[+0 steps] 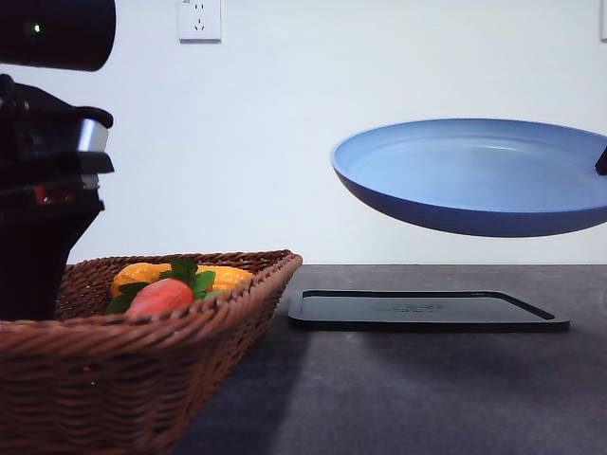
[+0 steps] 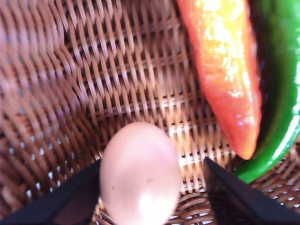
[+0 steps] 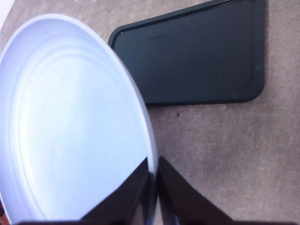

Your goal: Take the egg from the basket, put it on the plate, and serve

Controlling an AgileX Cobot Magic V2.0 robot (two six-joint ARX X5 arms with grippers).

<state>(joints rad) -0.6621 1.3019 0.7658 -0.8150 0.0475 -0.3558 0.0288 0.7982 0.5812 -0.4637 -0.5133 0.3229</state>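
The pinkish-brown egg (image 2: 140,176) lies on the woven floor of the wicker basket (image 2: 93,70). My left gripper (image 2: 152,164) is open around it: one finger (image 2: 70,199) sits against the egg's side and a gap separates the other finger (image 2: 239,197) from the shell. In the front view the left arm (image 1: 38,190) reaches down into the basket (image 1: 142,379). The light blue plate (image 1: 474,175) hangs level in the air above the table, and my right gripper (image 3: 153,161) is shut on the rim of the plate (image 3: 70,122).
A flat black tray (image 1: 427,311) lies on the dark table below the plate, also visible as the tray (image 3: 201,56) beside the plate. In the basket, a red-orange pepper (image 2: 225,75) and a green pepper (image 2: 281,93) lie near the egg. A leafy red vegetable (image 1: 161,296) and corn (image 1: 142,275) rest there too.
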